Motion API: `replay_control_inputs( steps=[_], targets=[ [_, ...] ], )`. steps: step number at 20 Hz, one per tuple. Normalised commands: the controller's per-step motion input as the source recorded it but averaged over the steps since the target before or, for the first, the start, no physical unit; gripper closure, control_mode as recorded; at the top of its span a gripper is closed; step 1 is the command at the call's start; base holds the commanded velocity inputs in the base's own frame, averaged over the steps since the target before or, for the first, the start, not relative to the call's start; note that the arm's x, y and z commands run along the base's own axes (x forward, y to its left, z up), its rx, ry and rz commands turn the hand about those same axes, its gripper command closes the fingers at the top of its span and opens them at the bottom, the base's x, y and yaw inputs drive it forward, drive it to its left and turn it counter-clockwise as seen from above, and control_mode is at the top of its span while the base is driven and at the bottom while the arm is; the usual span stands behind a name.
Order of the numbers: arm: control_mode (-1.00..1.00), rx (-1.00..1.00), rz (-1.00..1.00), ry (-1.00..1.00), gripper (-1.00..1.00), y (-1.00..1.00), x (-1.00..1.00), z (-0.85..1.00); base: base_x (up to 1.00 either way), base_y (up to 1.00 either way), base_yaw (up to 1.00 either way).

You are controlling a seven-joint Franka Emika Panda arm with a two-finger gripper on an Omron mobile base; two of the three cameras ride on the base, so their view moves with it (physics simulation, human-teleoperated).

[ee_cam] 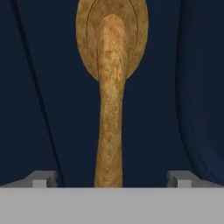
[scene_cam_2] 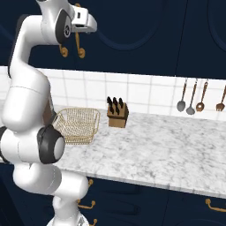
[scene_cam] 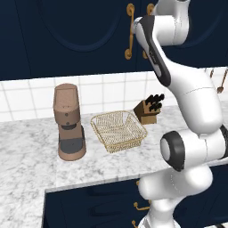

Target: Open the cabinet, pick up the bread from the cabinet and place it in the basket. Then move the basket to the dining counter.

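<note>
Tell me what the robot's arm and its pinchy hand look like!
The arm is made of fat, rounded, glossy white pieces, with dark grey-black bands and round caps where it bends. No cables show. The gripper has two small, square, grey finger tips, seen in the hand view.

1. Dark navy wall cabinet (scene_cam: 67, 35): smooth, matt painted panels.
2. Long curved brass handle (ee_cam: 111, 100): mottled, dull metal.
3. Square golden wire-mesh basket (scene_cam: 118, 130): thin metal wire.
4. White-grey marble counter (scene_cam_2: 163, 150): smooth, veined stone.
5. Wooden knife block (scene_cam_2: 118, 115): matt brown.
</note>
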Motion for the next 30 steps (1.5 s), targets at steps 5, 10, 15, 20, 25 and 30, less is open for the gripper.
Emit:
replay_control_inputs(
  steps=[5, 10, 15, 20, 25, 30],
  targets=[
    [-1.0, 0.0, 0.0, -0.08, 1.0, 0.0, 0.16, -0.08, 0.0, 0.0, 0.0],
    [-1.0, 0.0, 0.0, -0.01, 1.0, 0.0, 0.14, 0.0, 0.0, 0.0, 0.0],
    [-1.0, 0.0, 0.0, 0.0, 1.0, -0.04, 0.05, -0.01, 0.0, 0.0, 0.0],
    [-1.0, 0.0, 0.0, -0.04, 1.0, -0.24, -0.76, 0.0, 0.0, 0.0, 0.0],
    [-1.0, 0.09, 0.0, -0.07, 1.0, -0.64, -1.0, 0.0, 0.0, 0.0, 0.0],
    [-1.0, 0.2, 0.0, -0.03, 1.0, -0.95, -1.0, 0.02, 0.0, 0.0, 0.0]
  ],
)
